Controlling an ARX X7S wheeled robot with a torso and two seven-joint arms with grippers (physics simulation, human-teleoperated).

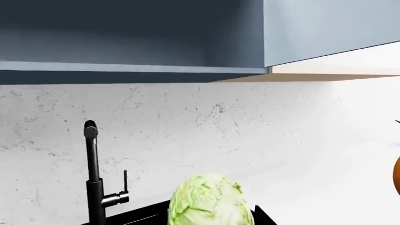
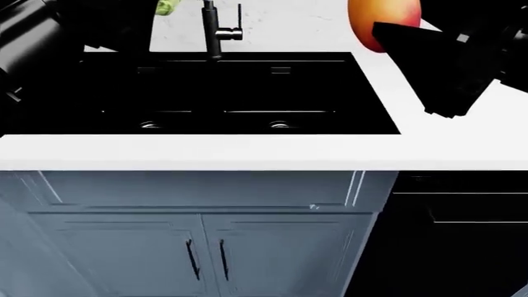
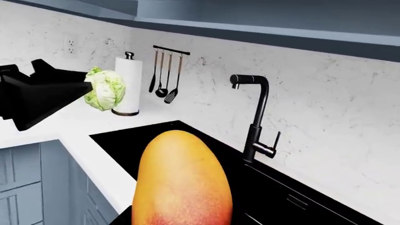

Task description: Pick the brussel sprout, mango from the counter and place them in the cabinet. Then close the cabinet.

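Observation:
The pale green brussel sprout (image 3: pixel 105 89) hangs in the air over the left end of the counter (image 2: pixel 206 151), with my left gripper (image 3: pixel 87 89) shut on it. It fills the lower middle of the left wrist view as the brussel sprout (image 1: pixel 206 200). The orange-red mango (image 2: pixel 381 15) is held up above the counter's right side by my right gripper (image 2: pixel 384 32), which is shut on it. The mango (image 3: pixel 181 183) sits close in the right wrist view. The blue wall cabinet (image 1: pixel 131 37) is overhead, its dark inside showing.
A black double-basin sink (image 2: pixel 214 93) with a black faucet (image 2: pixel 212 31) lies between the arms. A paper towel roll (image 3: pixel 128 84) and hanging utensils (image 3: pixel 166 77) stand at the marbled wall. Blue base cabinets (image 2: pixel 206 247) are below the counter.

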